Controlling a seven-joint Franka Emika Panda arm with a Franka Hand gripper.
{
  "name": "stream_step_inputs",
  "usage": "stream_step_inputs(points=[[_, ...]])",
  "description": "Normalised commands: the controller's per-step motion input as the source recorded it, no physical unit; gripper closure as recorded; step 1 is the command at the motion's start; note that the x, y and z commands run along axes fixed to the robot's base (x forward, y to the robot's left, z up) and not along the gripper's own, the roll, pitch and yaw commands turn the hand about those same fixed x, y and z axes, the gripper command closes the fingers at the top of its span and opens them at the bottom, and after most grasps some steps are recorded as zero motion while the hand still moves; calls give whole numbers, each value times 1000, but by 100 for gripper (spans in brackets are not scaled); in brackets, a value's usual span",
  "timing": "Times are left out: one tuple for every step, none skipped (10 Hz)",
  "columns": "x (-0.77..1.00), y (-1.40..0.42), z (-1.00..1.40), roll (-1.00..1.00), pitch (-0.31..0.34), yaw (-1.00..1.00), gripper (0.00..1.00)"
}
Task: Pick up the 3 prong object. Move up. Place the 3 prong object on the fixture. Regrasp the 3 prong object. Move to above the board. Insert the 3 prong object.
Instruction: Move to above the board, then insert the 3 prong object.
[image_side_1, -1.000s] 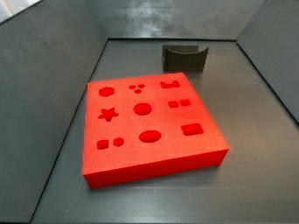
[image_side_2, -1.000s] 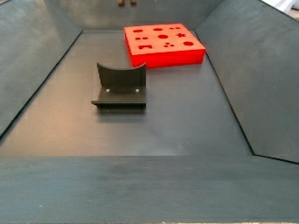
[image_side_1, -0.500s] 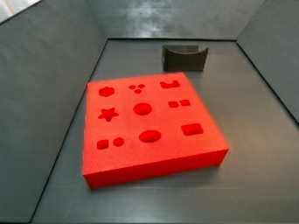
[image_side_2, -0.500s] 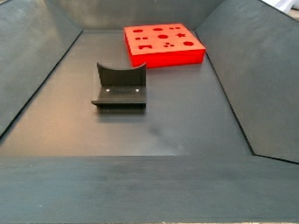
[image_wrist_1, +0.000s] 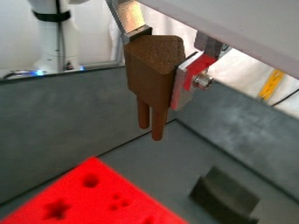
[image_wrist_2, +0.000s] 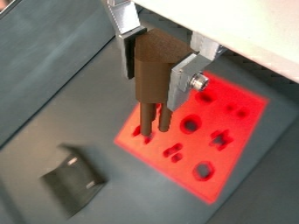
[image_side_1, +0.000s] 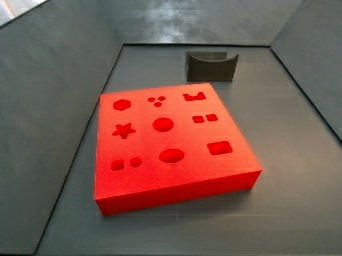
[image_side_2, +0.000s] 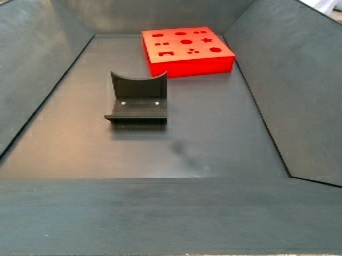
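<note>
Item: the 3 prong object (image_wrist_1: 153, 74), brown and elongated, is held upright between the silver finger plates of the gripper (image_wrist_1: 160, 80), which is closed on its upper block, the prongs pointing down (seen in both wrist views; neither gripper nor piece is caught in a side view). It is carried high above the floor. In a wrist view the board (image_wrist_2: 201, 131) lies below, partly behind the prongs. The fixture (image_side_2: 136, 100) stands empty on the floor, well apart from the board. The step in hand is judged to be the move to above the board. For a clean insertion, the prongs are best kept vertical, brought over the three small holes (image_side_1: 156, 99) near the board's far edge, matched in rotation before any descent, and lowered slowly. Against the earlier side views, board and fixture are found unmoved.
</note>
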Motion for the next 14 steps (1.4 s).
stream_step_inputs(points=[[-347, -299, 109, -1000, -166, -85, 100], [-220, -74, 42, -1000, -196, -78, 100], [-194, -32, 34, -1000, -216, -82, 100], [-171, 26, 25, -772, -208, -54, 100], [-157, 39, 16, -576, -193, -37, 100], [-127, 39, 12, -368, -160, -14, 100], [-108, 38, 8, -294, -140, -18, 100], [0, 0, 0, 0, -4, 0, 100], [-11, 0, 0, 0, -13, 0, 100], [-80, 6, -60, 0, -41, -26, 100], [-29, 54, -200, 19, -33, -26, 100], [0, 154, -300, 73, -1, -171, 100], [0, 229, -400, 67, 0, -274, 100], [0, 269, -474, 50, 0, -386, 100]])
